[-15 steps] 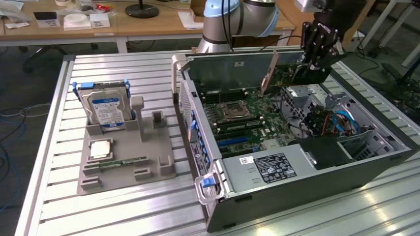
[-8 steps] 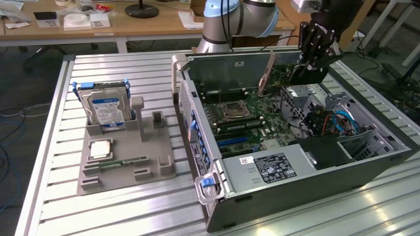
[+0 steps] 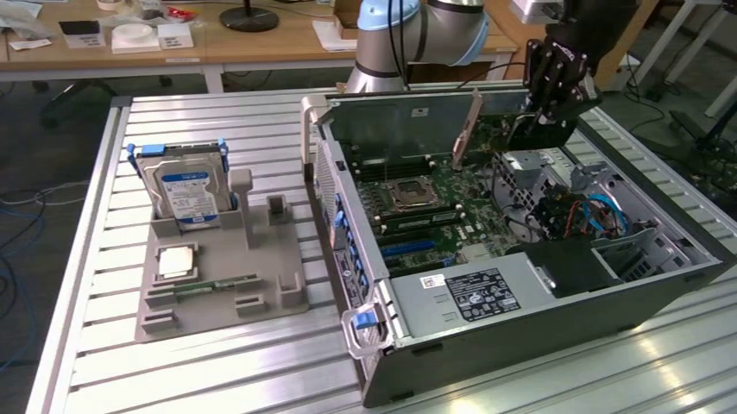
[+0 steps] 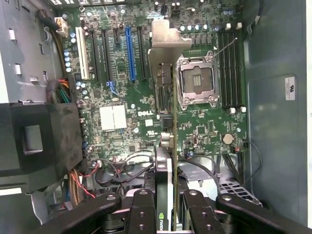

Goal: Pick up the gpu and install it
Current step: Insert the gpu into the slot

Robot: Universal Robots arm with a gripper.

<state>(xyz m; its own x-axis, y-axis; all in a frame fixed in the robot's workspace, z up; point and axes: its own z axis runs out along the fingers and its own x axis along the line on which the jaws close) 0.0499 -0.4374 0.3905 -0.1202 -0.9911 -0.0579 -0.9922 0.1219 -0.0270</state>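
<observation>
Already done: the gpu (image 4: 171, 146) is picked up. It hangs edge-on over the motherboard (image 4: 122, 87), inside the open computer case (image 3: 645, 285).
Pincer: the gripper (image 4: 167, 197) is clamped on the gpu, with one black finger (image 4: 141, 209) on each flat face of the card.
Place of the gpu: just beside the CPU socket (image 4: 197, 80), on the side toward the blue expansion slot (image 4: 129, 53). Its silver end bracket (image 4: 165, 46) is the end far from the gripper.
Left to do: as I judge it, the install is not finished. The card does not seem to sit in any slot, and the pincer has not let it go. How high it is above the board, I cannot tell.
Writing on the motherboard: "DELL" in white letters (image 4: 146, 113), near the CPU socket.
Writing on the gpu: a green and white Nvidia logo (image 4: 161, 222) between the fingers.
Label on the case: a white sticker (image 3: 472, 293) on the grey metal side wall, well apart from the CPU socket. Its text is too small to read.
Other parts: a hard drive (image 3: 190, 194) with a blue and white label stands in a grey holder (image 3: 230, 293) outside the case, far from the CPU socket. Its print cannot be read.
</observation>
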